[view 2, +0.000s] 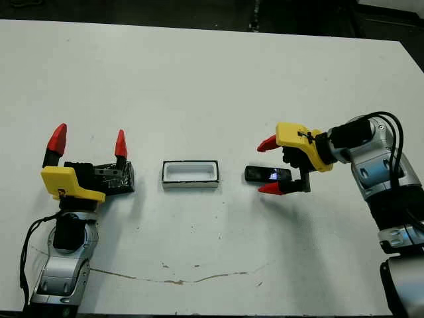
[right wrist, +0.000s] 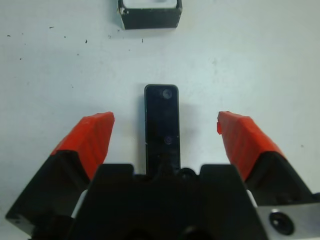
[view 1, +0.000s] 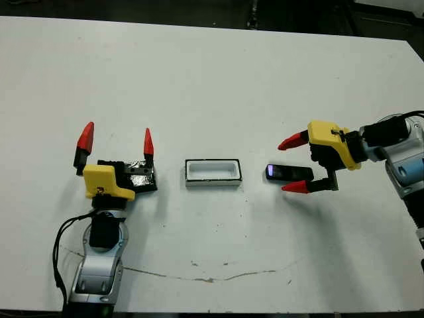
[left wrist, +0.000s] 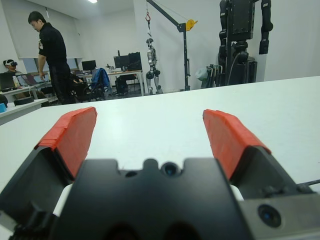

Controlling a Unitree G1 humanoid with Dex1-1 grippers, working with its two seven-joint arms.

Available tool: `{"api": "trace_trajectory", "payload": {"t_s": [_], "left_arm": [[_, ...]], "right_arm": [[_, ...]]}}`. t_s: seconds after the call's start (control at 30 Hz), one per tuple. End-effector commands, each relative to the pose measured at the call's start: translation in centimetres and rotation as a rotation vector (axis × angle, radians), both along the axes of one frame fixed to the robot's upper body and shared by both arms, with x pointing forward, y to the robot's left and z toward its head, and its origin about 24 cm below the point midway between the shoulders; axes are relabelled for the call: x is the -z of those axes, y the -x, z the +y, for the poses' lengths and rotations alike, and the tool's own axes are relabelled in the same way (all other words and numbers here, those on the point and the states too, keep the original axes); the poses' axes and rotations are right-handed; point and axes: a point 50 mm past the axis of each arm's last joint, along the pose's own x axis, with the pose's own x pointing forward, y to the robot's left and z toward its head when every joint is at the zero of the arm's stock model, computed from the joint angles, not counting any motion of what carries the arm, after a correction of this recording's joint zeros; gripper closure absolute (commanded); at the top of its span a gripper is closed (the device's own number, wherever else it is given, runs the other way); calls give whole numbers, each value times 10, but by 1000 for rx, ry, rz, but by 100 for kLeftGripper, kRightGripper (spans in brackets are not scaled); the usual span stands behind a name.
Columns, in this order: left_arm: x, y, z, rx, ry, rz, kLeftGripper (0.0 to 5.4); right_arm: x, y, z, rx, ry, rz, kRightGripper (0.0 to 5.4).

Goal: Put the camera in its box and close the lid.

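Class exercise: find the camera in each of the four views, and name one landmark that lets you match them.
Left eye view: camera right of centre, between the right gripper's fingers.
Right eye view: the same.
Left wrist view: absent.
Right wrist view: centre, between the fingers.
Shared landmark: the box.

**Setting: robotics laboratory with office area**

The left wrist view shows the premises beyond the white table (left wrist: pixel 280 100). At twelve o'clock stands a metal hoist frame (left wrist: pixel 172 30) with a red hook and yellow fitting, and beneath it a small humanoid robot (left wrist: pixel 151 62) hangs upright. At one o'clock a larger dark humanoid robot (left wrist: pixel 242 35) stands against the white wall. At ten o'clock are desks with monitors (left wrist: pixel 90 65) and office chairs. A person in dark clothing (left wrist: pixel 52 52) stands at nine o'clock beside the desks, and a second person (left wrist: pixel 9 67) sits just beyond, wearing a headset.
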Motion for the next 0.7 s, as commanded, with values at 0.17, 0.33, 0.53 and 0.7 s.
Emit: {"api": "trace_trajectory", "payload": {"t_s": [0.17, 0.33, 0.53, 0.7], "left_arm": [[4, 2, 2, -7, -3, 22, 0], [4, 2, 2, -4, -8, 21, 0], [4, 2, 2, -5, -11, 21, 0], [4, 2, 2, -4, 0, 19, 0]], "right_arm": [[9, 4, -1, 37, 20, 35, 130], [13, 4, 0, 34, 17, 51, 215], [19, 5, 0, 44, 17, 71, 316], [20, 4, 0, 24, 31, 80, 374]]}}
